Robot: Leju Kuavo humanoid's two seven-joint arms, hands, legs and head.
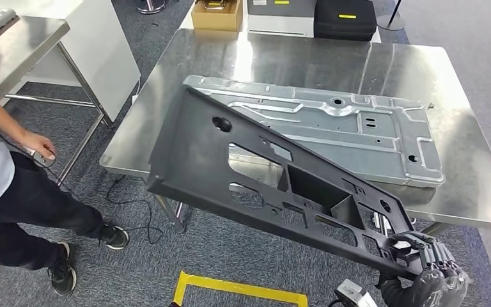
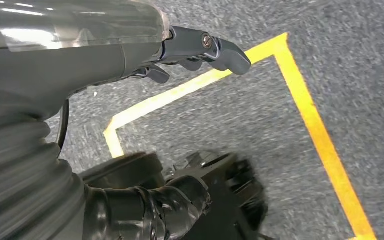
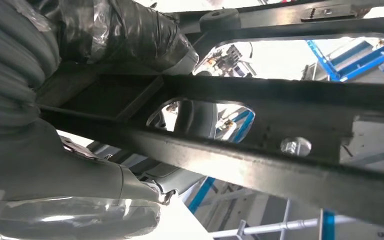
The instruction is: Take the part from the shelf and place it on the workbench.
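- the right robot hand (image 1: pixel 429 268) grips the near corner of the large flat black plastic panel with cut-outs (image 1: pixel 243 166); the panel slants up and away from it, over the front edge of the shiny steel worktop (image 1: pixel 473 153)
- its far end overlaps a grey stamped sheet-metal plate (image 1: pixel 358 121) lying on the worktop
- the left robot hand (image 2: pixel 195 50) hangs over grey carpet, fingers loosely apart, holding nothing

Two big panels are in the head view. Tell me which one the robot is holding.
The black panel: the right hand grips its near corner, tilting it over the workbench edge. The silver panel lies flat on the workbench, partly behind the black one, with no hand on it.
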